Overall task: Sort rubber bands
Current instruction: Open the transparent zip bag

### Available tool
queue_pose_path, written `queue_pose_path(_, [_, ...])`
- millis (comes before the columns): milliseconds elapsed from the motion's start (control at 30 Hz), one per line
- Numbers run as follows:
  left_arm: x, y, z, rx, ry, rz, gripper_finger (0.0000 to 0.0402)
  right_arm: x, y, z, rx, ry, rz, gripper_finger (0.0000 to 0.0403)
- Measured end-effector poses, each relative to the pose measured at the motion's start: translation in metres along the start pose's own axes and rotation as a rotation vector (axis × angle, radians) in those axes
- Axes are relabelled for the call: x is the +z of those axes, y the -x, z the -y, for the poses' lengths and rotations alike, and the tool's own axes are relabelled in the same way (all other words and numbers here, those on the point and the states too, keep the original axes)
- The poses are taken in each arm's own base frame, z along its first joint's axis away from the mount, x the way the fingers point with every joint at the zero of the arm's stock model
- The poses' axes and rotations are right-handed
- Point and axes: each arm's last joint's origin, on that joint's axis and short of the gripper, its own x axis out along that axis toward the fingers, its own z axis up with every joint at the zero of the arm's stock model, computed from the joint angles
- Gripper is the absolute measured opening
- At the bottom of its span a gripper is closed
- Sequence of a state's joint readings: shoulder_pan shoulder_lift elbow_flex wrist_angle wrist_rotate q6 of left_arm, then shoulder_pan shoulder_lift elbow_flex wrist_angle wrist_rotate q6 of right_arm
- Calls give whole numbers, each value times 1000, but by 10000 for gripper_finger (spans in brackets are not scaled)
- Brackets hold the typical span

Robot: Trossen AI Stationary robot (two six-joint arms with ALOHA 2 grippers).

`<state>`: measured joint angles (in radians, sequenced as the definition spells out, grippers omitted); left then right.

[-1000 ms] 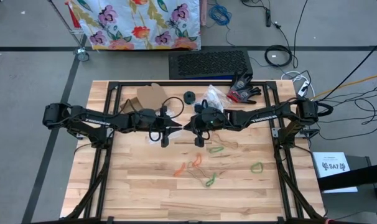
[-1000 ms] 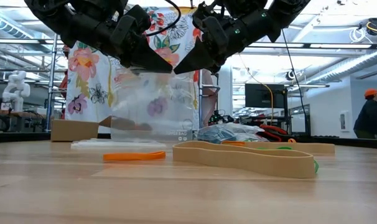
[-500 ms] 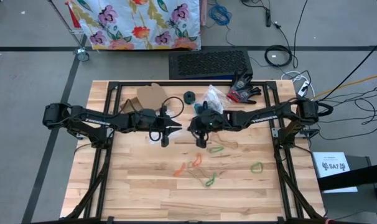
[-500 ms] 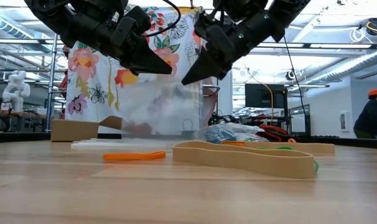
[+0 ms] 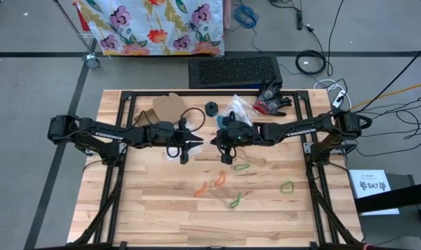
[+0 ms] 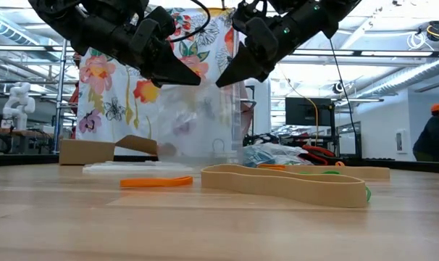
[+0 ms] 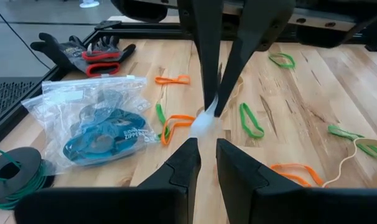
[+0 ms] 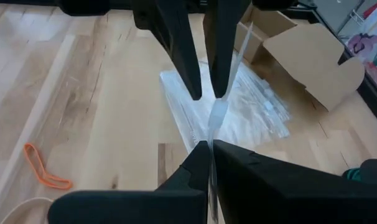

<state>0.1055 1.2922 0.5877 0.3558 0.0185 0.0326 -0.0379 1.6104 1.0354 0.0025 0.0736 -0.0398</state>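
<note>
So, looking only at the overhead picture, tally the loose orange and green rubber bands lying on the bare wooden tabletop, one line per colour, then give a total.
Thin orange rubber band loops: 2
Thin green rubber band loops: 3
Total: 5
More may lie hidden from this view.
</note>
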Motion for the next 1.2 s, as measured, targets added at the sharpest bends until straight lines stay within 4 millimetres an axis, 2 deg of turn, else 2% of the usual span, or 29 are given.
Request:
queue_pose_path(167, [4, 0, 0, 1, 0, 44, 60, 5, 0, -1, 17, 7, 47, 0])
queue_pose_path(533, [9, 0, 1, -16, 23, 95, 62, 3, 0, -3, 32, 12, 37, 0])
queue_pose_path(667, [9, 1, 3, -85, 20, 92, 76, 3, 0, -3, 32, 12, 33, 0])
queue_pose_path(867, [7, 0, 3, -86, 21, 71, 102, 3, 0, -4, 44, 19, 33, 0])
queue_pose_path(1200, [7, 0, 3, -85, 21, 70, 105, 7, 0, -5, 57, 31, 79, 0])
